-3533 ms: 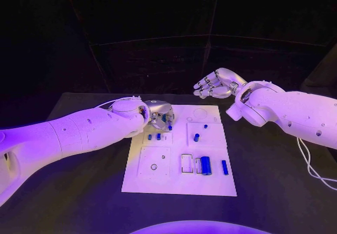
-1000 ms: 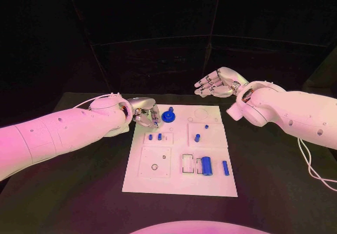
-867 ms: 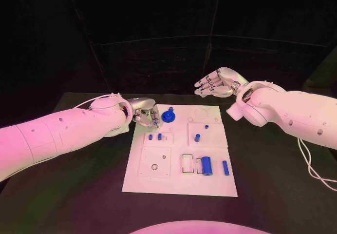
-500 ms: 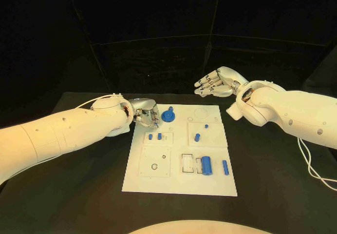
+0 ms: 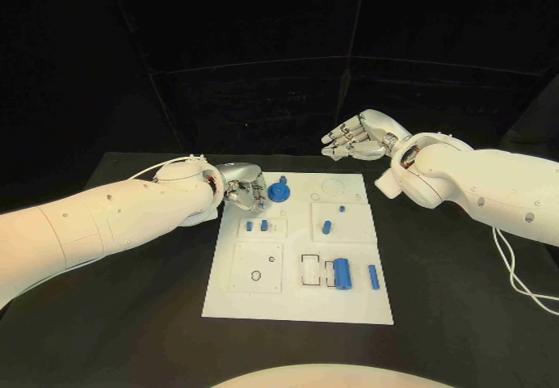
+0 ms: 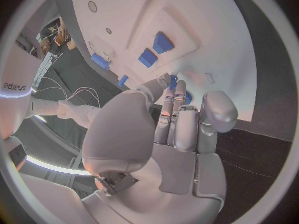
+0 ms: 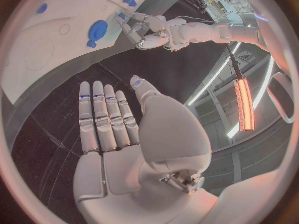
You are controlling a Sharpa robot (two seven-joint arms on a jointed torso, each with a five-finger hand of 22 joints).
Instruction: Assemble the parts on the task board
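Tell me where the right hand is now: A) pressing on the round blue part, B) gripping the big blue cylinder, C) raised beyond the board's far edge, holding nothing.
C: the right hand hangs open past the far edge of the board, fingers apart and nothing in them.

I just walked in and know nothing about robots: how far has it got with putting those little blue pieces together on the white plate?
Early, it seems. A round blue part sits at the task board's far end, beside the left robot hand, which holds a small blue part in its fingertips. The right robot hand hangs open beyond the board. Two small pegs, another peg and the blue cylinders near the front await handling.
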